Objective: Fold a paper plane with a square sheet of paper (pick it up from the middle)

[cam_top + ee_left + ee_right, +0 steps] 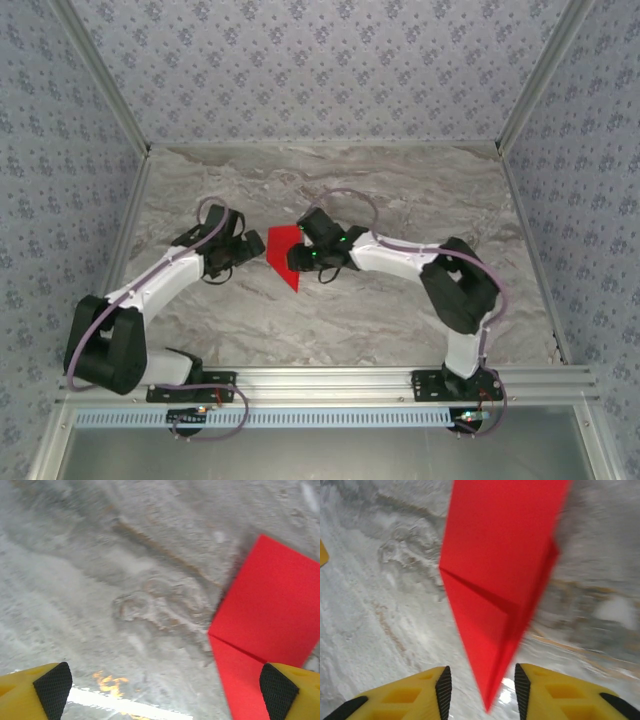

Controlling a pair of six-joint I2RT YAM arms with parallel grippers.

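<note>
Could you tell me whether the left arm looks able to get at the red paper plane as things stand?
Probably yes: the left gripper is open, with the paper plane just beside its right fingertip and only bare marble between them.

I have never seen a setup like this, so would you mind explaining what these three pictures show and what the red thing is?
These are two robot arms bolted at the near edge of a grey marble table, seen first from a fixed camera above and behind them. The other two pictures come from small cameras on each arm's wrist, looking past that arm's own yellow, black-padded fingers.

The red thing is the paper plane, a folded sheet with a sharp tip and creased layers. In the overhead view it sits between the two tools.

The left tool has its fingers spread wide apart; the paper lies off to one side of it and is not gripped. In the right wrist view, the plane's pointed end sits between the fingers of the right tool, with gaps on both sides, so it is not clamped at this moment.
</note>
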